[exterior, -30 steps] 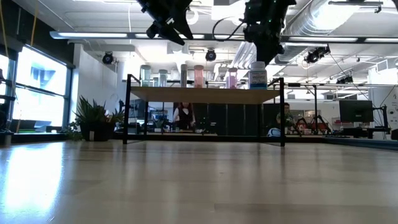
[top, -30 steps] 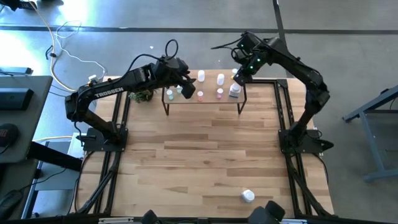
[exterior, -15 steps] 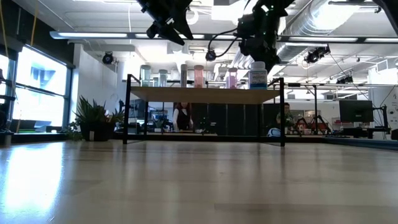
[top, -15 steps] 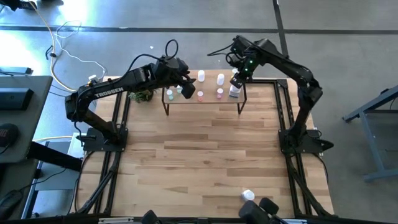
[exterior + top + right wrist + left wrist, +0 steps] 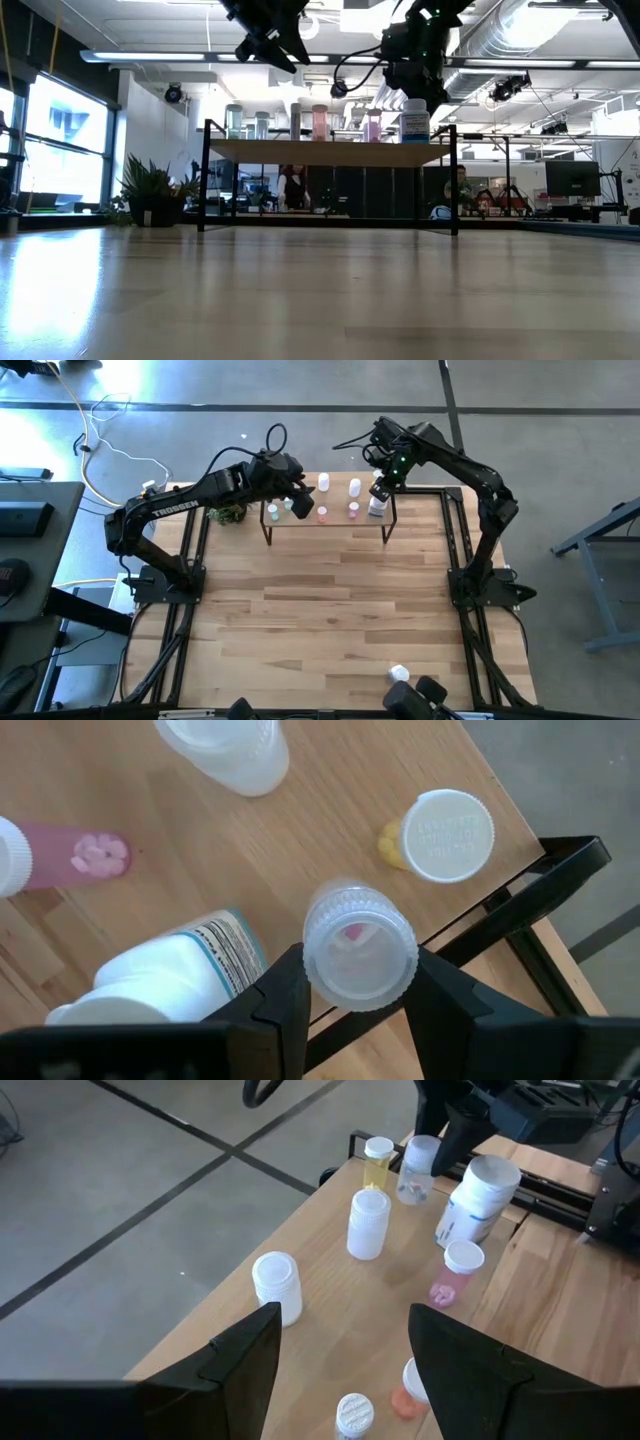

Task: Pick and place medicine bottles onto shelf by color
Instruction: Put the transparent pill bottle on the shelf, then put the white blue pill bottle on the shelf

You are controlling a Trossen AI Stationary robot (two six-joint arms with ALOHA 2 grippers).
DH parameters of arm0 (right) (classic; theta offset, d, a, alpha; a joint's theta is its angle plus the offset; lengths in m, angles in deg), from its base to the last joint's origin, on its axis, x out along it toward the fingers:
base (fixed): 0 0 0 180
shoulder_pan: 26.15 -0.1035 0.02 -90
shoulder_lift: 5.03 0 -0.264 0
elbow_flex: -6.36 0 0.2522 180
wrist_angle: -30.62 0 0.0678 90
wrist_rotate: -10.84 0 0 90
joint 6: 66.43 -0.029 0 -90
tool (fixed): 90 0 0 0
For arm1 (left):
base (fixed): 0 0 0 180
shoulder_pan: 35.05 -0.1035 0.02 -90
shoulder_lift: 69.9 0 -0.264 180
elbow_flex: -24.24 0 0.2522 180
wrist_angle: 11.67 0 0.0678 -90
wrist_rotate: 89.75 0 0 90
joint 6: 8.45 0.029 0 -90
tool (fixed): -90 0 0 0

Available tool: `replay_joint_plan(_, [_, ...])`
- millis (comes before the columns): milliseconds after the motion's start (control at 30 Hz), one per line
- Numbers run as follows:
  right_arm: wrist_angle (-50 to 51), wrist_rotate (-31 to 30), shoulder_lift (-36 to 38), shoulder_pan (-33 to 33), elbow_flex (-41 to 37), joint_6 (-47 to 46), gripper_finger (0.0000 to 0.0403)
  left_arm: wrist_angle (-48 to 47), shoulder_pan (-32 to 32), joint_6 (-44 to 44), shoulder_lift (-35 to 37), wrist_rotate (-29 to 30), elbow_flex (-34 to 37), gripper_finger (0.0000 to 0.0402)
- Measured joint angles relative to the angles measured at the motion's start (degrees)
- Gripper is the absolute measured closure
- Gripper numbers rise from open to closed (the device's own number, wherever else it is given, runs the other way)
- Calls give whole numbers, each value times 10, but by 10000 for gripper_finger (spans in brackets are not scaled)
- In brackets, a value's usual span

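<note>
Evidently the right gripper [image 5: 352, 982] pinches a clear ribbed-cap bottle [image 5: 359, 943] (pinkish inside, perhaps) over the shelf [image 5: 330, 815] corner for colour-sorting, while the left gripper [image 5: 340, 1342] hovers empty, fingers apart.

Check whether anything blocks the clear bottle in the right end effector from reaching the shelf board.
Nothing visible lies under the small clear plastic bottle held by the right end effector. The light-wood shelf board below is bare there, between the yellow bottle and the large labelled white bottle.

Open jaws of left gripper [image 5: 345, 1355] above shelf [image 5: 330, 1255], medicine bottles [image 5: 368, 1223] standing
</note>
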Motion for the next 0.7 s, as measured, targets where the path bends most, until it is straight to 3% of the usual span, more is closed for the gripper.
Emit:
replay_joint_plan(233, [0,0,0,0,0,2,280,0,0,17,0,0,0,190])
replay_joint_plan(533, [-2,0,0,0,0,-7,214,0,0,25,0,0,0,190])
replay_joint_plan(700, [-1,0,0,0,0,-23,200,0,0,33,0,-1,0,190])
